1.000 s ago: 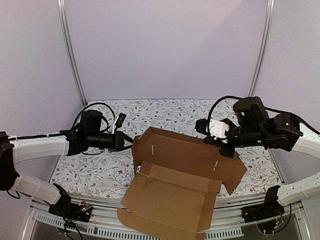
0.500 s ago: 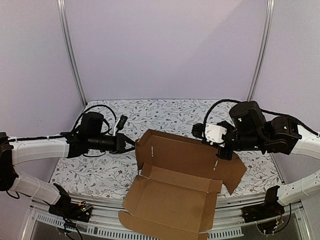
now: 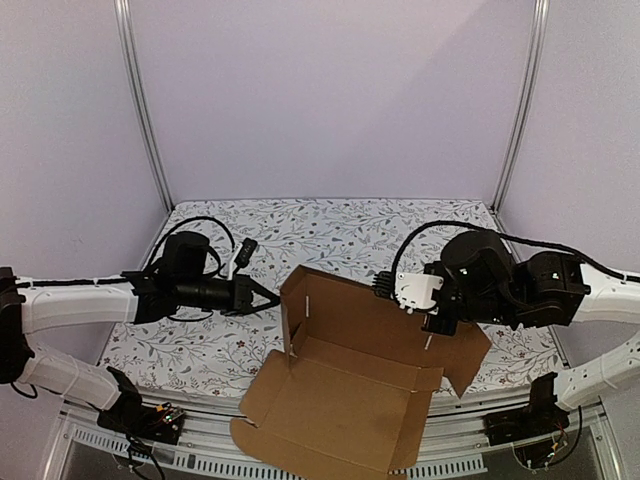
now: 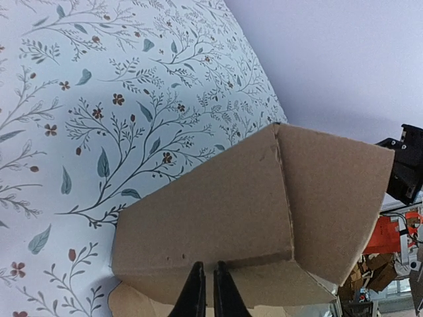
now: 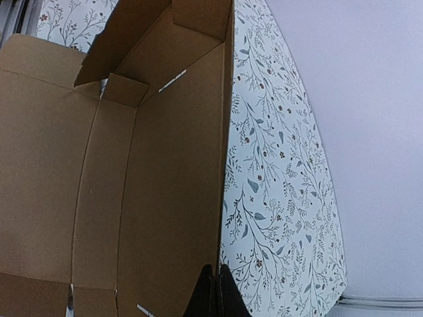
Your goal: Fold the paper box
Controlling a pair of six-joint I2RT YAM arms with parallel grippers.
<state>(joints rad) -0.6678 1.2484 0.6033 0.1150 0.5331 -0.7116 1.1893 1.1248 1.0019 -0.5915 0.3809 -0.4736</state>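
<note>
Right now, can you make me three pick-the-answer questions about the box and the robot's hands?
1. Where is the box? A: between the left hand and the right hand. B: left of both. C: right of both.
2. What colour is it? A: white. B: brown. C: blue.
3. How is it? A: shut. B: all flat. C: open, back wall standing.

Answers: 1 A, the top view shows a hand at each side. 2 B, it is plain brown cardboard. 3 C, its inside shows and the back panel stands up.

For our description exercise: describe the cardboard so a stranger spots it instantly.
Start at the floral-patterned table. Near its front middle lies the paper box, overhanging the edge. It alone is plain brown, creased cardboard with its back panel raised.
</note>
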